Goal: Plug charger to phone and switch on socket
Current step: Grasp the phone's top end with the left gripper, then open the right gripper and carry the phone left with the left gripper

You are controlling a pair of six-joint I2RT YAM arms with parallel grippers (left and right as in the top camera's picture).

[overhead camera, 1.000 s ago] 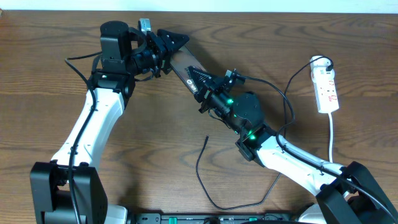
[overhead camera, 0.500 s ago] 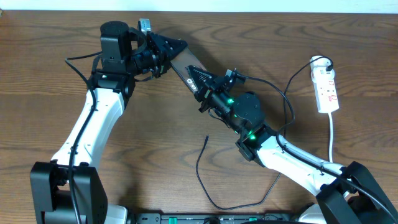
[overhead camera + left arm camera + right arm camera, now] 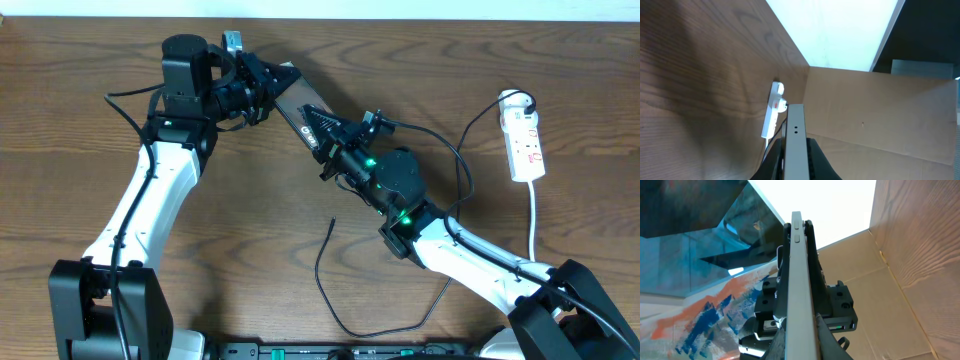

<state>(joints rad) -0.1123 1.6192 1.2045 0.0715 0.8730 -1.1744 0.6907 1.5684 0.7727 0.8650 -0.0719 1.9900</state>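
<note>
A dark brown tabletop (image 3: 250, 230) with a strong wood grain fills the overhead view, evenly lit. Along its far edge runs a thin pale strip (image 3: 420, 8), too narrow to tell wall from floor. In the left wrist view, a glaring white area (image 3: 840, 30) lies beyond the tabletop's far edge, next to a plain brown cardboard panel (image 3: 880, 110). In the right wrist view, a cardboard sheet (image 3: 865, 295) shows at the right. A picture (image 3: 695, 325) in orange and blue sits low on the left, below a dark bluish glassy surface (image 3: 685, 215).
</note>
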